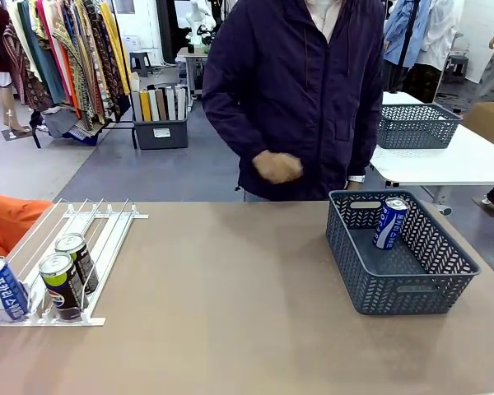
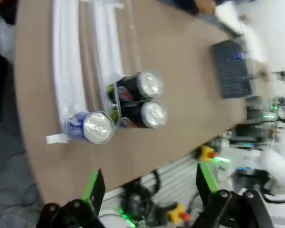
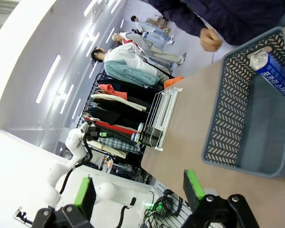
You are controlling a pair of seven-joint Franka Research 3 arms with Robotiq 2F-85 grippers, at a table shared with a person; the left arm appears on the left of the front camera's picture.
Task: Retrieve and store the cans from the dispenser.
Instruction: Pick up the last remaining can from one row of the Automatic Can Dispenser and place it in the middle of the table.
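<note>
The white railed dispenser point(image 1: 99, 226) lies at the table's left, with three cans at its near end: a blue-and-white can point(image 1: 5, 288) and two dark cans with green-yellow bands point(image 1: 61, 285) point(image 1: 78, 259). Another blue-and-white can point(image 1: 389, 222) leans inside the dark grey basket point(image 1: 370, 284) at the right. In the left wrist view my left gripper point(image 2: 149, 185) is open, above the table's near edge, well short of the dispenser's cans point(image 2: 142, 99). My right gripper point(image 3: 140, 190) is open too, off the near side of the basket point(image 3: 228, 123) holding the blue can point(image 3: 270, 71).
A person in a dark jacket stands at the far side, one fist point(image 1: 277, 167) held above the table's edge. An orange cloth point(image 1: 8, 220) lies beside the dispenser at the left. A second table with another grey basket point(image 1: 416, 125) stands behind at the right.
</note>
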